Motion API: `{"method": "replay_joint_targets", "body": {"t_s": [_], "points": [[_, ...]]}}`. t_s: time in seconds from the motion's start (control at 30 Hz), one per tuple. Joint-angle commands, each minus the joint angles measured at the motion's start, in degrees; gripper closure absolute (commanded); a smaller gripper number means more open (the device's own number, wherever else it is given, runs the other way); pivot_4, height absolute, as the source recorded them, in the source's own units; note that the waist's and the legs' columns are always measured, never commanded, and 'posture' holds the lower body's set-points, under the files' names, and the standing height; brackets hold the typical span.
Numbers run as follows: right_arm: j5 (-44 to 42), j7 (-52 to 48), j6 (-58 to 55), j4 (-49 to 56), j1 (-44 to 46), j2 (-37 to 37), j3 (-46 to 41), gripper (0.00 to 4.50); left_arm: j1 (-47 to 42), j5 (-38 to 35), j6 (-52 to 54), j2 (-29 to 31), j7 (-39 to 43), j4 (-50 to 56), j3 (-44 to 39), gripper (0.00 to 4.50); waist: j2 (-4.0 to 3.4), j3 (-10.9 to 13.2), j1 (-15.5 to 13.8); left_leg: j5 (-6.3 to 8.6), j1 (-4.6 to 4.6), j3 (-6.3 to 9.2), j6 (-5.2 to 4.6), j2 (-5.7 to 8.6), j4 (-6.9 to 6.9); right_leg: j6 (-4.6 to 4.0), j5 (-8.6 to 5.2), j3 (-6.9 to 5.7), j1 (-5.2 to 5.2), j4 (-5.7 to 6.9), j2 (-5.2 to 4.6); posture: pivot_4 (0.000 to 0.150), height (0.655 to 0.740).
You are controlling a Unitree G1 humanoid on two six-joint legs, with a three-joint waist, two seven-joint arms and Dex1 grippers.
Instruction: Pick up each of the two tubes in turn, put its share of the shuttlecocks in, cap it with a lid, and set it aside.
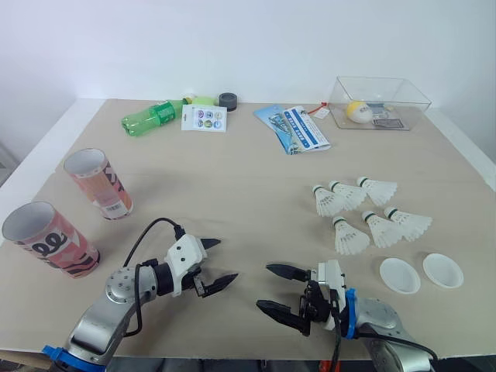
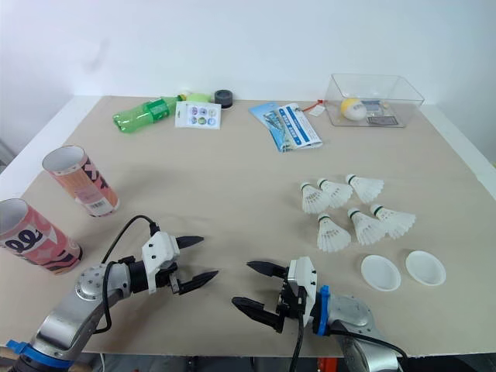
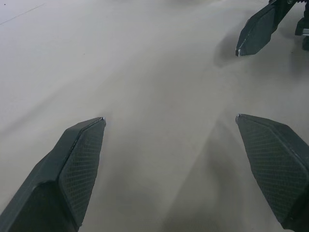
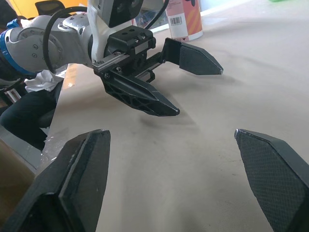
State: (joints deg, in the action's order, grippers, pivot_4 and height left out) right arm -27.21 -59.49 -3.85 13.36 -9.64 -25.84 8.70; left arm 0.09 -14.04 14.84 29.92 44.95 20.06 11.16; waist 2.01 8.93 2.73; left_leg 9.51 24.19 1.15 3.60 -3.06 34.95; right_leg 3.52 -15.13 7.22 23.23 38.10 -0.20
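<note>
Pink near tube [image 1: 50, 236], far tube [image 1: 97, 184], left of left tool [image 1: 228, 259], right tool [image 1: 263, 286] (both agape, empty).

Far-edge clutter on the counter [image 1: 232, 178]
Green bottle [image 1: 151, 117] lying beside a sticker card [image 1: 204, 118] and dark roll [image 1: 228, 101]; leaflets [image 1: 294, 129] near a clear box [image 1: 419, 104] holding a yellow ball [image 1: 356, 111].

Two head cameras look forward and down from the near edge over the whole table [image 1: 232, 178], while each wrist camera sits low and close above it, the left gripper [image 1: 229, 258] and right gripper [image 1: 263, 286] facing each other across one shared bare patch
</note>
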Motion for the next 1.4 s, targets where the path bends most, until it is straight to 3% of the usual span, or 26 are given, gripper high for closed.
{"method": "replay_joint_targets", "body": {"t_s": [0.03, 0.77, 1.0, 1.17, 1.4], "points": [[0.3, 0.8, 0.2, -1.6, 0.1, 0.6, -0.7, 0.07, -0.4, 0.0, -2.2, -0.5, -0.2, 0.4, -0.8, 0.0, 0.0, 0.0, 0.0, 0.0, 0.0, 0.0, 0.0, 0.0, 0.0, 0.0, 0.0, 0.0, 0.0, 0.0, 0.0, 0.15, 0.74], [-3.0, 3.7, -7.1, 2.8, 4.7, -0.6, -2.3, 0.07, -1.7, 0.2, -4.0, -2.3, -1.6, -0.7, -2.1, 0.0, 0.0, 0.0, 0.0, -0.01, 0.01, -0.01, -0.01, -0.01, 0.02, -0.01, 0.04, 0.0, 0.01, 0.0, 0.01, 0.15, 0.74], [-6.6, 0.3, -16.6, 3.5, 20.3, -3.6, -1.0, 0.07, 4.8, 2.8, -6.2, -12.0, -16.7, 4.2, -6.0, 0.0, -0.08, 0.1, 0.2, -0.02, 0.04, -0.07, -0.03, 0.01, 0.05, 0.09, 0.12, 0.09, 0.0, 0.01, 0.01, 0.15, 0.74], [-8.5, -5.6, -20.5, 0.2, 29.4, -4.7, 0.1, 0.07, 14.6, 3.7, -5.4, -17.5, -25.7, 11.4, -8.8, 0.0, -0.02, 0.1, 0.0, 0.02, 0.13, 0.03, -0.04, 0.02, 0.03, 0.18, 0.02, 0.08, 0.0, 0.0, 0.04, 0.15, 0.74], [-1.1, -12.5, -12.6, -11.7, 36.0, -3.3, 4.0, 0.07, 21.4, 11.0, -6.7, -23.4, -38.9, 14.8, -13.9, 0.0, 0.0, 0.1, 0.0, 0.03, 0.08, 0.03, -0.08, 0.04, 0.18, 0.09, 0.07, 0.02, -0.02, 0.01, 0.03, 0.15, 0.74]]}}
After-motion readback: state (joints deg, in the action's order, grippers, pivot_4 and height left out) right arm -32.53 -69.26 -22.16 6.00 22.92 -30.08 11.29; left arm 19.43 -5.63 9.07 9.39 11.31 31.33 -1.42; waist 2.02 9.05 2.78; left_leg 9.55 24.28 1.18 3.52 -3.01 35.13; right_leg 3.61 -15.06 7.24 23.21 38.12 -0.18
